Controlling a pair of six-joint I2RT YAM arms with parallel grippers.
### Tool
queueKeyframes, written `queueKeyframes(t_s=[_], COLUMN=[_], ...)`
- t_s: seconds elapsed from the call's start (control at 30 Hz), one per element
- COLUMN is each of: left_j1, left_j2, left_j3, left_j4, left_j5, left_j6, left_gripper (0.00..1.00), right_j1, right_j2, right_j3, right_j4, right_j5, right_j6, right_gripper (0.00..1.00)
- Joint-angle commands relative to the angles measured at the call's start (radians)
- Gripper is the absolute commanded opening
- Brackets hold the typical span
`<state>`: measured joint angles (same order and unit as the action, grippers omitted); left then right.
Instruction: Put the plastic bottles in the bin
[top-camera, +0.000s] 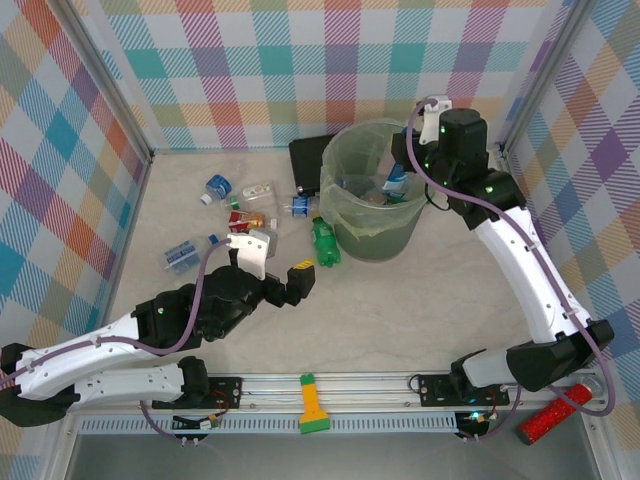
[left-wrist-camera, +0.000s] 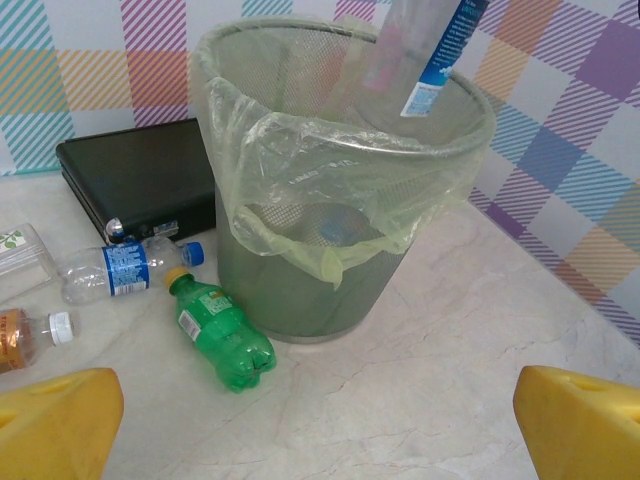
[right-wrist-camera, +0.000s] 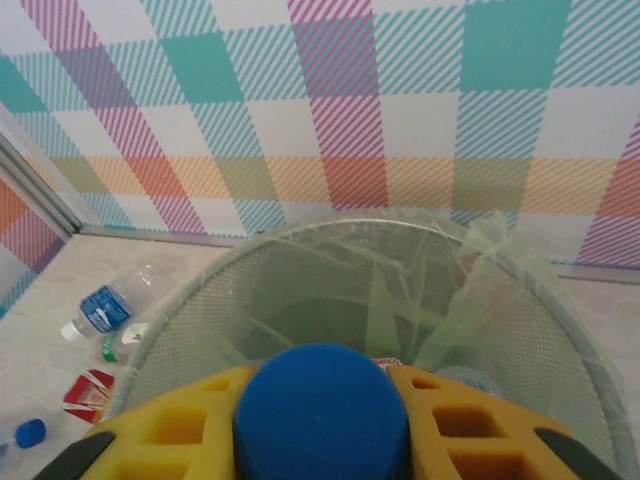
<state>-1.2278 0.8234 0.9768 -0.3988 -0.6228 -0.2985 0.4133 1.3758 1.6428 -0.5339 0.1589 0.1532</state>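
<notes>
Bottle, clear with a blue label, hangs cap-up over the mouth of the bin. Your right gripper is clamped on its blue cap end. Green bottle lies on the table just left of the bin's base, beyond your left gripper, whose jaws stand wide apart and empty. Loose bottles lie farther left.

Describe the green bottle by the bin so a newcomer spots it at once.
Find the big round bag-lined bin. Lying beside its base, left in the top view, is the green bottle. It is bright green, yellow-capped; the clear bottle next to it is blue-labelled.
</notes>
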Motion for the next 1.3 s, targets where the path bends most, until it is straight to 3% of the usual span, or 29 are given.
queueKeyframes(t_s=[0.0, 0.23, 0.3, 0.37, 0.83, 0.87, 0.9, 1.27], left_j1=[0.003, 0.005, 0.004, 0.004, 0.027, 0.036, 0.049, 0.249], left_j2=[-0.004, 0.004, 0.007, 0.01, 0.032, 0.036, 0.04, 0.095], left_j3=[-0.007, -0.01, -0.006, 0.0, 0.004, 0.006, 0.008, -0.001], left_j4=[-0.013, -0.007, -0.008, -0.01, -0.054, -0.063, -0.074, -0.168], left_j5=[-0.023, -0.024, -0.023, -0.025, -0.088, -0.089, -0.087, 0.005], left_j6=[-0.004, -0.005, -0.005, -0.005, -0.054, -0.063, -0.074, -0.206], left_gripper=[0.99, 1.0, 1.0, 0.99, 1.0, 1.0, 1.0, 0.99], right_j1=[-0.002, -0.001, 0.0, -0.001, -0.001, 0.0, -0.001, -0.001], right_j2=[-0.026, -0.065, -0.069, -0.072, -0.083, -0.083, -0.084, -0.115], right_j3=[-0.018, -0.074, -0.081, -0.081, -0.07, -0.07, -0.07, -0.08], right_j4=[-0.022, -0.032, -0.037, -0.041, -0.039, -0.039, -0.04, -0.04], right_j5=[0.02, -0.015, -0.02, -0.008, -0.02, -0.021, -0.023, -0.106], right_j6=[-0.042, -0.035, -0.04, -0.037, -0.027, -0.025, -0.024, 0.027], right_gripper=[0.27, 0.31, 0.45, 0.71, 0.78, 0.84, 0.99, 0.99])
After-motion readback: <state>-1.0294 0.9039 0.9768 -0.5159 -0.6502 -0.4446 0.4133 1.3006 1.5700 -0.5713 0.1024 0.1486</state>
